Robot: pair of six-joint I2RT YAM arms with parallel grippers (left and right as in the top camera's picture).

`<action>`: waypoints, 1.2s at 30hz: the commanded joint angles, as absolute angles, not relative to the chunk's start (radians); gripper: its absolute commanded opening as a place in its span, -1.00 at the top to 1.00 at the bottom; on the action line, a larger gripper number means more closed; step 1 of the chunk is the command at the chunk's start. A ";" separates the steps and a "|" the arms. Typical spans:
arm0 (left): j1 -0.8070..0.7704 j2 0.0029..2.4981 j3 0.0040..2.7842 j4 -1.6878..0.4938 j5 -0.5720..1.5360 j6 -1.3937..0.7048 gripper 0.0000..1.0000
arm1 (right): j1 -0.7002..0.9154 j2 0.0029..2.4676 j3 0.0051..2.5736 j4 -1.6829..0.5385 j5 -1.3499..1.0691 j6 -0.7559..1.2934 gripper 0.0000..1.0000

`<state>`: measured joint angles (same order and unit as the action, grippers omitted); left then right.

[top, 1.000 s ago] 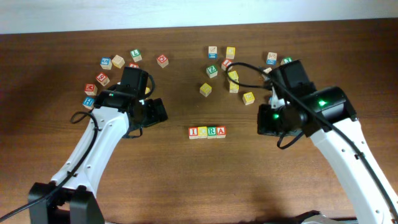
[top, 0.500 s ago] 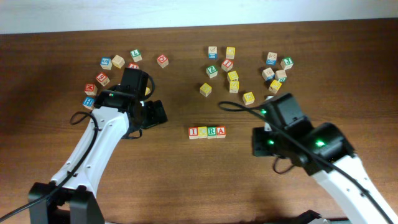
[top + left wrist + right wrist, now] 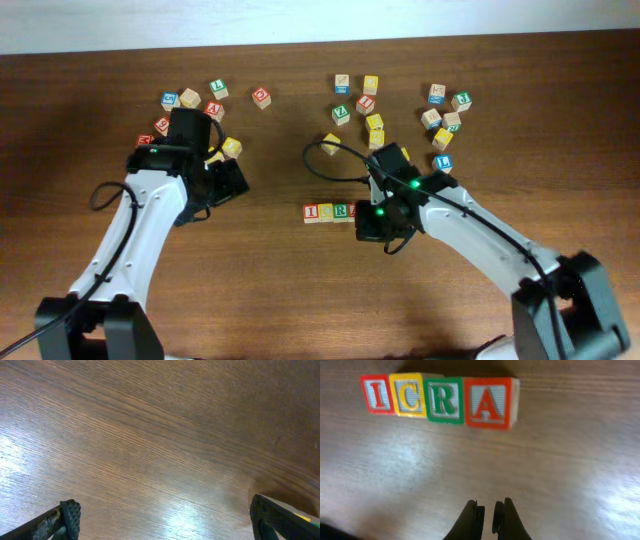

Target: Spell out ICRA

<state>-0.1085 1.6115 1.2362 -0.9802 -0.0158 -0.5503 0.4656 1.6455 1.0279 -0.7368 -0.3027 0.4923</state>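
Risk first: right pincer was clamped shut on nothing, just below the row of four coloured wooden letter blocks, so a careless swing upward could've knocked the red-edged A block out of line. Row lay mid-frame on the dark wooden surface overhead, long axis running left to right, letters reading I-C-R-A, tops toward the upper edge. Left pincer gaped wide, empty, over bare wood.

Overhead looks straight down; right wrist, close, shares the block row.
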 commanded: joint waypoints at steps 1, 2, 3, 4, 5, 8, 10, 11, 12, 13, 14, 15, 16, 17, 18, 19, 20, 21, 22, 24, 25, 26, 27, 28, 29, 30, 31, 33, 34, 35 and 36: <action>-0.071 1.591 1.248 -0.987 -0.023 -0.568 -0.98 | 0.472 1.707 1.017 -0.719 -0.330 0.492 0.92; -0.062 1.591 1.248 -0.992 -0.023 -0.568 -0.98 | 0.472 1.711 1.017 -0.717 -0.331 0.492 0.92; -0.050 1.591 1.248 -1.002 -0.023 -0.568 -0.98 | 0.472 1.715 1.017 -0.712 -0.330 0.492 0.92; -0.039 1.591 1.248 -1.008 -0.023 -0.568 -0.98 | 0.472 1.717 1.017 -0.703 -0.330 0.492 0.92; -0.033 1.591 1.248 -1.011 -0.023 -0.568 -0.98 | 0.472 1.717 1.017 -0.698 -0.330 0.492 0.92; -0.007 1.591 1.247 -1.016 -0.023 -0.568 -0.99 | 0.488 1.719 1.017 -0.658 -0.330 0.492 0.92; 0.011 1.591 1.246 -1.023 -0.023 -0.568 -0.98 | 0.526 1.726 1.017 -0.619 -0.329 0.510 0.92; 0.015 1.591 1.246 -1.024 -0.023 -0.568 -0.99 | 0.543 1.731 1.017 -0.603 -0.321 0.516 0.92; 0.019 1.591 1.246 -1.027 -0.023 -0.568 -0.99 | 0.562 1.737 1.017 -0.593 -0.275 0.551 0.92; 0.018 1.591 1.246 -1.028 -0.023 -0.568 -0.98 | 0.572 1.745 1.017 -0.595 -0.213 0.593 0.92; 0.018 1.591 1.246 -1.031 -0.023 -0.567 -0.99 | 0.575 1.755 1.017 -0.589 -0.194 0.594 0.92; 0.018 1.591 1.246 -1.034 -0.023 -0.568 -0.98 | 0.575 1.763 1.017 -0.586 -0.194 0.594 0.92; 0.019 1.591 1.246 -1.035 -0.023 -0.568 -0.98 | 0.575 1.774 1.017 -0.584 -0.194 0.593 0.92; 0.019 1.591 1.246 -1.035 -0.023 -0.568 -0.98 | 0.575 1.788 1.017 -0.583 -0.194 0.593 0.91; 0.022 1.591 1.246 -1.034 -0.023 -0.568 -0.98 | 0.575 1.798 1.017 -0.582 -0.194 0.593 0.92; 0.027 1.591 1.246 -1.035 -0.023 -0.568 -0.98 | 0.575 1.803 1.017 -0.579 -0.196 0.593 0.92; 0.029 1.591 1.246 -1.035 -0.023 -0.568 -0.99 | 0.576 1.806 1.017 -0.574 -0.199 0.593 0.92; 0.029 1.591 1.246 -1.035 -0.023 -0.568 -0.98 | 0.576 1.806 1.017 -0.568 -0.199 0.593 0.92; 0.029 1.591 1.246 -1.035 -0.023 -0.568 -0.98 | 0.576 1.806 1.017 -0.563 -0.198 0.593 0.92; 0.029 1.591 1.246 -1.034 -0.023 -0.568 -0.98 | 0.576 1.806 1.017 -0.558 -0.198 0.594 0.92; 0.029 1.591 1.246 -1.034 -0.023 -0.568 -0.98 | 0.576 1.806 1.017 -0.547 -0.198 0.593 0.92; 0.029 1.591 1.246 -1.034 -0.023 -0.568 -0.98 | 0.576 1.806 1.017 -0.536 -0.198 0.593 0.92; 0.029 1.591 1.246 -1.034 -0.023 -0.568 -0.98 | 0.576 1.806 1.017 -0.529 -0.199 0.593 0.92; 0.029 1.591 1.246 -1.034 -0.023 -0.568 -0.98 | 0.576 1.806 1.017 -0.522 -0.199 0.594 0.92; 0.029 1.591 1.246 -1.034 -0.023 -0.567 -0.98 | 0.576 1.806 1.017 -0.519 -0.202 0.594 0.92; 0.029 1.591 1.246 -1.034 -0.023 -0.567 -0.98 | 0.576 1.806 1.017 -0.519 -0.202 0.597 0.92; 0.029 1.591 1.246 -1.035 -0.023 -0.567 -0.98 | 0.576 1.806 1.017 -0.519 -0.202 0.598 0.91; 0.029 1.591 1.246 -1.034 -0.023 -0.567 -0.99 | 0.576 1.806 1.017 -0.520 -0.206 0.604 0.92; 0.029 1.591 1.245 -1.034 -0.023 -0.567 -0.98 | 0.576 1.806 1.017 -0.522 -0.206 0.604 0.92; 0.029 1.591 1.245 -1.034 -0.023 -0.567 -0.98 | 0.576 1.806 1.017 -0.524 -0.206 0.604 0.92; 0.029 1.591 1.245 -1.034 -0.023 -0.567 -0.98 | 0.576 1.806 1.017 -0.524 -0.211 0.604 0.92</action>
